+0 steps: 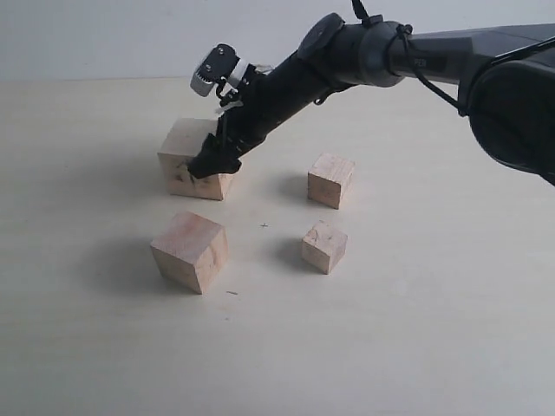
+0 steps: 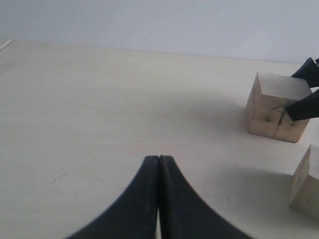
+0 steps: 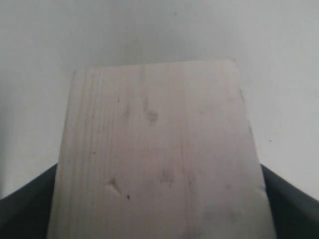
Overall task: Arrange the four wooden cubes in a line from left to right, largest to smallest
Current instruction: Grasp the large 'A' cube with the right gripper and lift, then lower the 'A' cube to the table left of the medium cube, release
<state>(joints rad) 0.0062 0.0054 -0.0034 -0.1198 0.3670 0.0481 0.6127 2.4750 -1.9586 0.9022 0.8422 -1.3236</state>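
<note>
Legible text: none in any view.
Brands, numbers, labels: none that can be read.
Marks on largest cube (image 1: pixel 186 143): dark scribbles low on its front face, also seen in the left wrist view; no letter or digit can be made out.
Marks on table (image 1: pixel 416 329): one small cross-shaped mark (image 1: pixel 264 225) and one short dark dash (image 1: pixel 232 293); neither reads as text.

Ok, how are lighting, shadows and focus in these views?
Exterior view: soft even light, sharp, faint shadow left of the front-left cube. Left wrist view: shut left pincer dark, slightly soft. Right wrist view: largest cube fills the frame, mildly blurred.
</note>
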